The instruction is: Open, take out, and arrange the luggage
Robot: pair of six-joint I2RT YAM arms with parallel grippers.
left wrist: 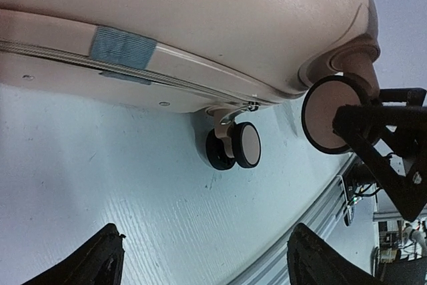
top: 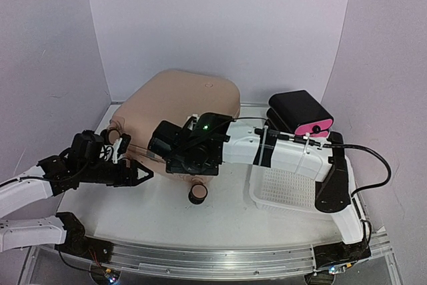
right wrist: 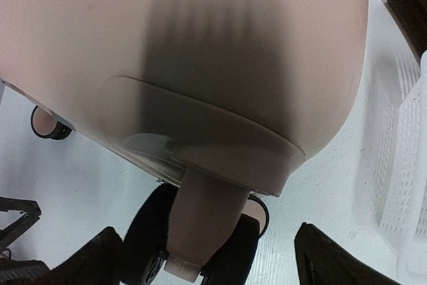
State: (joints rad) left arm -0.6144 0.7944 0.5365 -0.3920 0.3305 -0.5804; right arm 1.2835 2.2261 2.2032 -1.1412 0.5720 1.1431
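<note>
While the left gripper (left wrist: 207, 258) and right gripper (right wrist: 210, 258) both gape empty, the luggage (top: 180, 98) lies just above them, mid-frame.

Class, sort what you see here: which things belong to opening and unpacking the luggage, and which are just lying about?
Belongs to the job:
pale pink suitcase, closed

Just lying about:
black-and-pink box
white perforated basket
</note>
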